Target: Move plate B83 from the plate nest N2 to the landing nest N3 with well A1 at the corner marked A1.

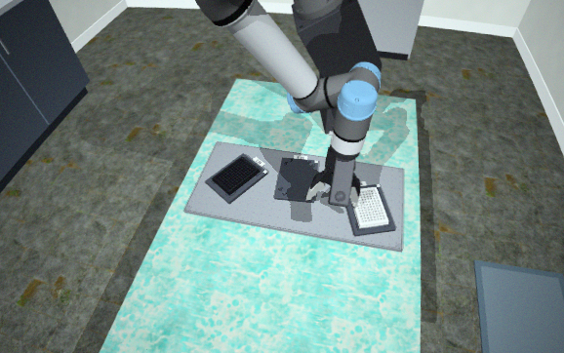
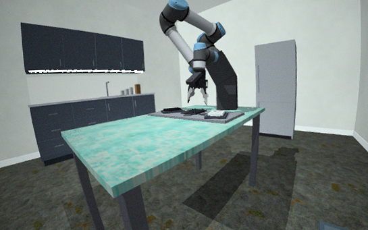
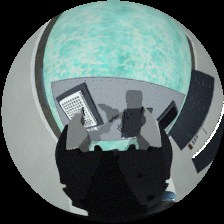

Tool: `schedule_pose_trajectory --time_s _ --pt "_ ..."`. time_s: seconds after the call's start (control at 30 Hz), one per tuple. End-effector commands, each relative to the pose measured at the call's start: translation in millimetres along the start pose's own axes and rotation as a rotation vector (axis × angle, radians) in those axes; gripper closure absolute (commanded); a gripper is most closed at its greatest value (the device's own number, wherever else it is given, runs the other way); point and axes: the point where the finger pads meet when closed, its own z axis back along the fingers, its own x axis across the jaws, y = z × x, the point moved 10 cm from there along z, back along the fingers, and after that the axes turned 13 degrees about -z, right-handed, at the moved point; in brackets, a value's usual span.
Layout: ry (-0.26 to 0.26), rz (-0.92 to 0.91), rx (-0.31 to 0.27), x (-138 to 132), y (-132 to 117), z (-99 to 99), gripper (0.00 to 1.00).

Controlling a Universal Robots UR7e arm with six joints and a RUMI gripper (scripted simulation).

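A white well plate (image 1: 373, 207) (image 2: 216, 112) (image 3: 75, 107) sits in a dark nest at the right end of the grey base (image 1: 220, 210). A black well plate (image 1: 239, 174) (image 2: 171, 110) (image 3: 169, 114) sits in the nest at the left end. A dark nest (image 1: 293, 177) (image 2: 193, 111) in the middle holds no plate. The small white labels are too small to read, so I cannot tell which plate is B83. My gripper (image 1: 337, 195) (image 2: 198, 100) (image 3: 112, 107) is open and empty. It points down, well above the base, between the middle nest and the white plate.
The base lies on a turquoise table (image 1: 273, 293) (image 2: 131, 143). The robot's dark pedestal (image 2: 225, 86) stands at the table's back edge. A grey fridge (image 2: 276, 87) and dark cabinets (image 2: 90, 114) stand along the walls, away from the table.
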Motion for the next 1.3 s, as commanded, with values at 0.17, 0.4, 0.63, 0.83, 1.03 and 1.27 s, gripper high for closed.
schedule_pose_trajectory --time_s 0.17,0.4,0.63,0.83,1.03,1.27 --pt "0.031 0.104 -0.012 -37.7 -20.1 -4.7 0.18" --pt "0.045 0.164 -0.021 -53.3 -32.2 -6.6 0.18" --pt "0.069 0.26 -0.036 -70.3 -46.4 -8.9 0.18" --pt "0.075 0.284 -0.04 -92.5 -65.3 -11.6 0.18" --pt "0.074 0.284 -0.04 -92.8 -65.6 -11.6 0.18" --pt "0.074 0.283 -0.041 -91.5 -65.8 -11.2 0.18"
